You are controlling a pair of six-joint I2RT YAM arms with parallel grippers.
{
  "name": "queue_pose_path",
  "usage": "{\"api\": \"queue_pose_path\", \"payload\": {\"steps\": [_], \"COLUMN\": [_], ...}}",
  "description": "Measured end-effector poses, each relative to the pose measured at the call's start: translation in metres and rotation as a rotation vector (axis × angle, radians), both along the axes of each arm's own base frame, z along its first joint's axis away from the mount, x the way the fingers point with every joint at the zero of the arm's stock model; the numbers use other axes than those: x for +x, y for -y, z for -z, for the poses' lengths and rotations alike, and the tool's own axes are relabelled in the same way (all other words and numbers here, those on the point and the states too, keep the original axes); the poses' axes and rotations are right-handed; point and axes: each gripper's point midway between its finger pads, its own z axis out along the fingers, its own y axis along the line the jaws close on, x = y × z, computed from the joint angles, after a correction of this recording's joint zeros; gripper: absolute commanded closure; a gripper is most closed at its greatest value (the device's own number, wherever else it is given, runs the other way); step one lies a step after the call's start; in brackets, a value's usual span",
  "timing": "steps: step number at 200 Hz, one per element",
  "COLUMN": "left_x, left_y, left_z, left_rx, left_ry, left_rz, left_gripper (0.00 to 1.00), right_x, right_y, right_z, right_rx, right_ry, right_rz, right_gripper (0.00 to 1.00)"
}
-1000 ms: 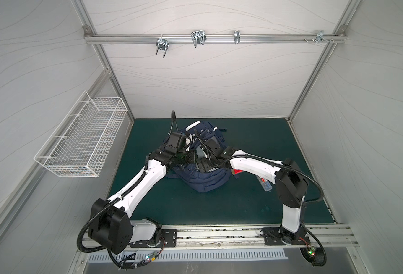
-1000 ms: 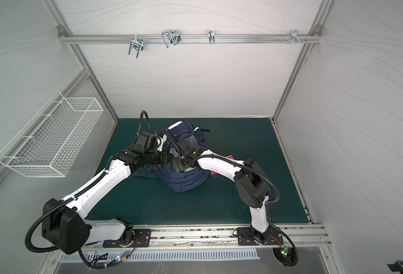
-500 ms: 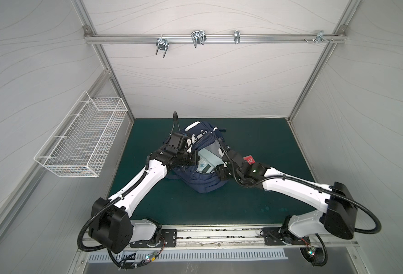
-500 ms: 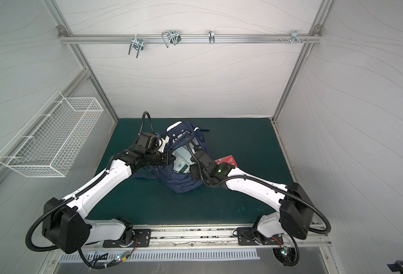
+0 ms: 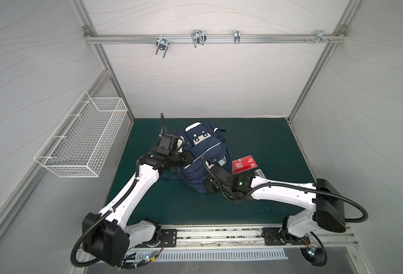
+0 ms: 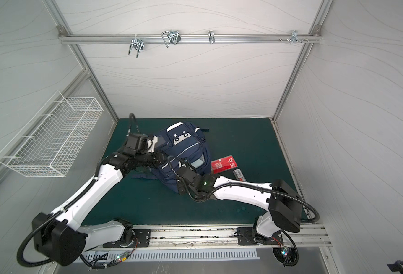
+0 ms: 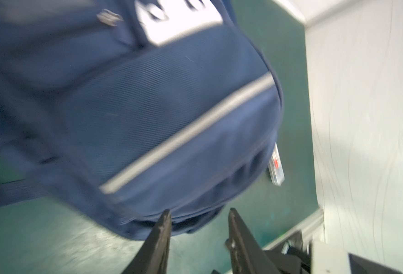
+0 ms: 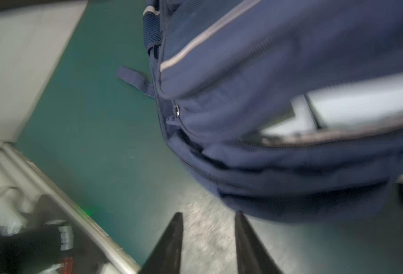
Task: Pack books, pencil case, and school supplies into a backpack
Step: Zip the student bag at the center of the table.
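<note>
The backpack (image 5: 202, 151) lies in the middle of the bench (image 5: 255, 135). The red book (image 5: 243, 164) lies flat just beside it at its 3 o'clock, with its long axis running roughly 8 to 2 o'clock. The clear box (image 6: 239, 175) is near the book's 4 o'clock. The book sits about 2 o'clock from the right end effector (image 8: 208, 214), so I judge the right arm the nearer one. Both end effectors are spread and empty. The left end effector (image 7: 198, 211) is at the backpack's edge. A pale slab (image 8: 361, 104) shows in an open pocket, too blurred to name. The other books are out of sight.
</note>
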Motion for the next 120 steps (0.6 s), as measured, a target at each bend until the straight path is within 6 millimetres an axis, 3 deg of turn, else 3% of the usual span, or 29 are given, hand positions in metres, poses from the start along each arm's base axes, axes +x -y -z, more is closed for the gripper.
{"api": "queue_pose_path", "payload": {"steps": [16, 39, 66, 83, 120], "left_x": [-0.007, -0.029, -0.047, -0.05, -0.049], "left_y": [-0.025, -0.029, -0.025, -0.026, -0.033], "left_z": [0.013, 0.048, 0.08, 0.089, 0.087], "left_rx": [-0.037, -0.093, -0.172, -0.211, -0.28], "left_ry": [-0.041, -0.151, -0.268, -0.302, -0.281], "left_rz": [-0.105, -0.148, -0.18, -0.209, -0.266], "left_gripper": [0.7, 0.7, 0.76, 0.8, 0.8], "right_x": [0.01, 0.025, 0.042, 0.05, 0.06], "right_y": [-0.01, -0.018, -0.013, -0.014, -0.033], "right_z": [-0.007, -0.011, -0.003, -0.003, -0.011], "right_rx": [0.022, 0.062, 0.08, 0.091, 0.151], "right_ry": [0.0, -0.019, -0.064, -0.08, -0.128], "right_rz": [0.019, 0.064, 0.132, 0.163, 0.215], "right_gripper": [0.23, 0.22, 0.35, 0.48, 0.51]}}
